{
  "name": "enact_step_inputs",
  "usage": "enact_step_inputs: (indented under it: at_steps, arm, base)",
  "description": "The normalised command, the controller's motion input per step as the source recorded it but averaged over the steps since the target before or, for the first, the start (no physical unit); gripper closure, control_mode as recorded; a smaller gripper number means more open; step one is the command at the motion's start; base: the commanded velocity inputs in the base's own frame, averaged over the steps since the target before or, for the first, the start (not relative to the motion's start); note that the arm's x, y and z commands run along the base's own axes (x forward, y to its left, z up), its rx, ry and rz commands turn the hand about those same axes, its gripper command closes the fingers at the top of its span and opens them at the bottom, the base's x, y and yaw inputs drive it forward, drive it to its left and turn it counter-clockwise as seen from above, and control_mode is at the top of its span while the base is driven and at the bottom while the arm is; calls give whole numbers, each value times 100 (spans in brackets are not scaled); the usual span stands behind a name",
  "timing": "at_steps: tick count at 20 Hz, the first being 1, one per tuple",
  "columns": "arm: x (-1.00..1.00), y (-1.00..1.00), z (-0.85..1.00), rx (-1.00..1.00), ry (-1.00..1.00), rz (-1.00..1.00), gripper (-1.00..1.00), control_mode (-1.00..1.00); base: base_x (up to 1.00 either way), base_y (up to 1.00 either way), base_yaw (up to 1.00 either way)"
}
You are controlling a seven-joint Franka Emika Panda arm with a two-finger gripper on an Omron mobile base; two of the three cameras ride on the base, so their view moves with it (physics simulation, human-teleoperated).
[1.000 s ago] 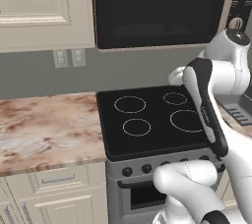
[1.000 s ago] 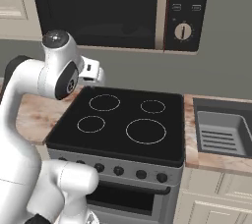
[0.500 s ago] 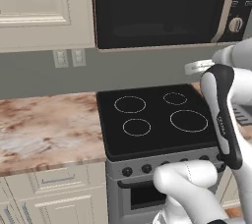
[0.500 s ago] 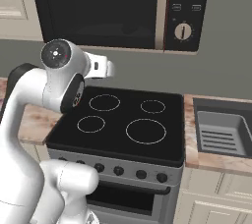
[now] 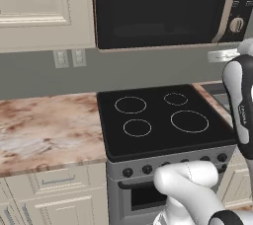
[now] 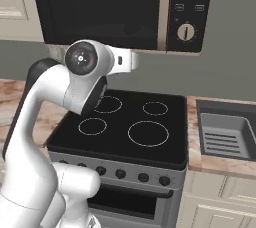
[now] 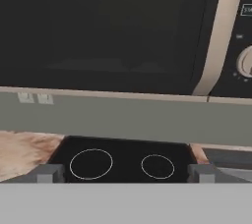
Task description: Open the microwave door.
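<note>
- Left base view: the microwave (image 5: 168, 9) hung above the range (image 5: 165, 120), its door (image 5: 158, 7) flat and shut, with the beige handle (image 5: 226, 7) running down the door's right edge beside the control strip (image 5: 239, 7). My forearm stood at the right edge of the frame, below the microwave and well apart from the handle.
- Right base view: the microwave door (image 6: 100, 7) filled the upper left, its handle (image 6: 163, 12) just left of the round knob (image 6: 185, 32). My wrist was level with the microwave's lower edge, over the cooktop (image 6: 130, 122), aiming forward. The sink (image 6: 225, 132) lay to the right.
- Hand view: my gripper (image 7: 126, 173) was spread wide with nothing between the finger tips (image 7: 49, 174), which framed the cooktop's back burners. The handle (image 7: 219, 31) slanted across the upper right, clearly above and to the right of where I aimed.
- My judgement: I was in the approach step, the door untouched. The next move called for lifting and shifting right until the jaws straddled the handle, then closing and pulling outward along the door's swing.
</note>
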Motion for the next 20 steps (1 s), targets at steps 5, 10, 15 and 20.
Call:
enact_step_inputs:
  at_steps: [5,10,15,20]
  arm:
    - [-5,-29,42,0,-13,0,-100,-100]
    - [0,-21,40,0,-13,0,-100,-100]
    - [2,-10,9,0,-18,0,-100,-100]
    - [12,-20,0,0,-18,0,-100,-100]
  base:
    - [0,0,0]
    - [0,0,0]
    - [0,0,0]
    - [0,0,0]
